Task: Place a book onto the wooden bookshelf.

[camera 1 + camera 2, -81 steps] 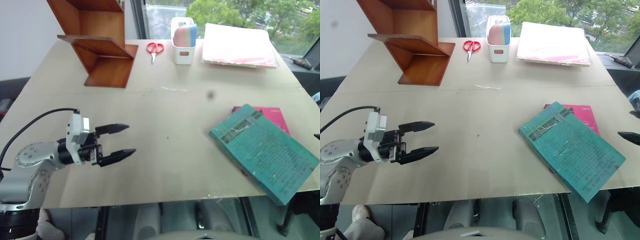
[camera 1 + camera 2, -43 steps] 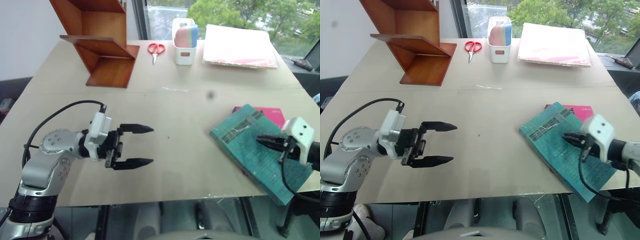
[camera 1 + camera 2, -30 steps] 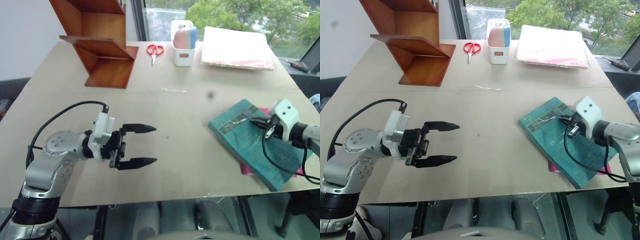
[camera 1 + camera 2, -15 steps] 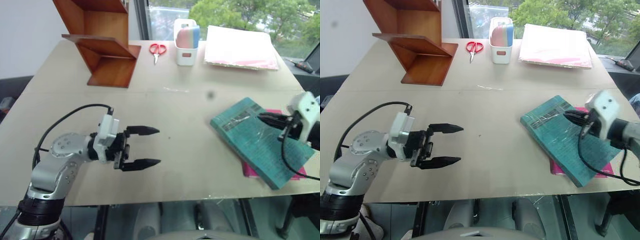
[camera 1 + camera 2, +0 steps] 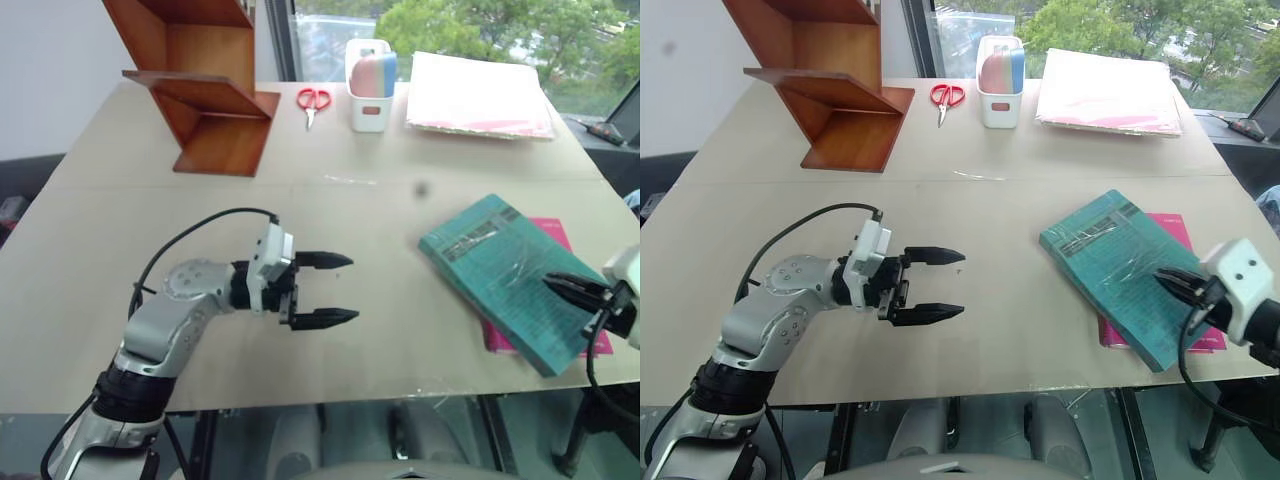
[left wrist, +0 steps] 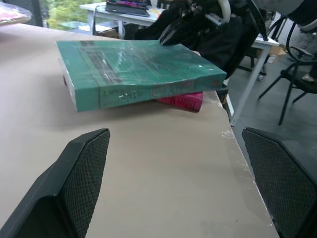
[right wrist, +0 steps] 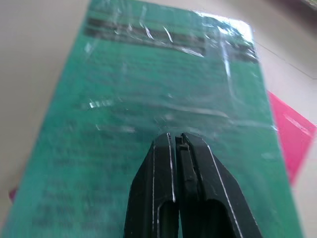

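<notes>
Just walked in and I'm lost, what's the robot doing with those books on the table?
Nothing is held yet. The teal book lies flat on a pink book near the table's right edge. The right gripper, fingers shut, rests on or hovers just over its cover. The left gripper, fingers open, points across the table toward it. The wooden bookshelf stands at the far left corner.

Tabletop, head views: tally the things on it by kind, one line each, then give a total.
Books: 2, the teal-green book lying on the pink book
Wooden bookshelf: 1
Red scissors: 1
White holder with pastel items: 1
Flat stack of paper or folders: 1
Total: 6
</notes>
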